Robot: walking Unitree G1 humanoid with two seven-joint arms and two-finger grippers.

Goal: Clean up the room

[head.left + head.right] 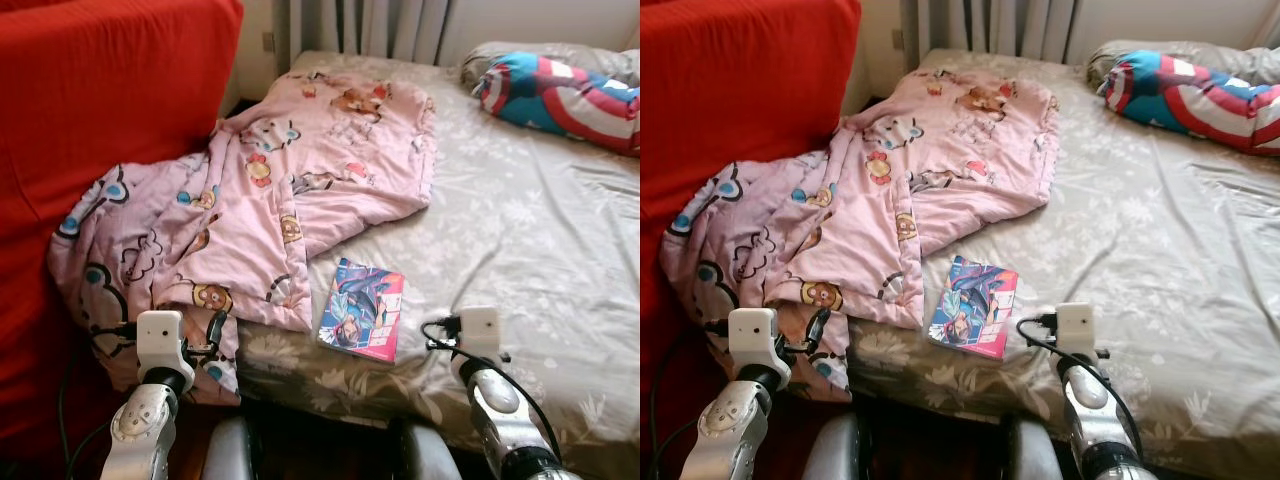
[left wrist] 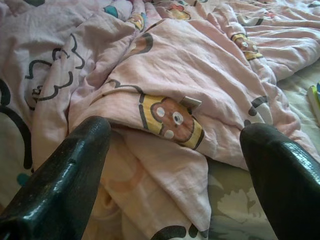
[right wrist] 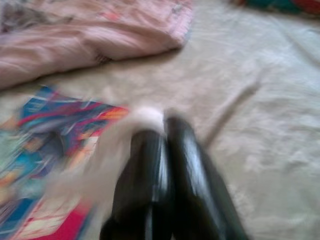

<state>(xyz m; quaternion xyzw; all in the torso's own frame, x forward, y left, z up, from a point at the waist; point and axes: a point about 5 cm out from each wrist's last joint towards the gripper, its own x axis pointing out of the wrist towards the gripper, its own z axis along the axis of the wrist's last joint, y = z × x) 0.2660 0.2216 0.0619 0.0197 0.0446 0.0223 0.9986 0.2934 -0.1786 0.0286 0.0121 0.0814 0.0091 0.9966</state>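
Observation:
A pink cartoon-print blanket [image 1: 260, 190] lies crumpled over the left part of the bed [image 1: 520, 230] and hangs off its near-left corner. A colourful comic book [image 1: 362, 310] lies flat on the sheet just beside the blanket's lower edge. My left gripper [image 2: 175, 130] is open, its fingers [image 1: 215, 325] spread close in front of the blanket's hanging fold without touching it. My right gripper [image 3: 162, 125] is shut, hovering low over the sheet just right of the book. A pale blurred smear at its tips cannot be made out.
A red-covered sofa or wall of fabric [image 1: 100, 100] rises on the left against the bed. A shield-print pillow [image 1: 560, 85] lies at the bed's far right. Curtains [image 1: 370, 25] hang behind. The right half of the bed is bare sheet.

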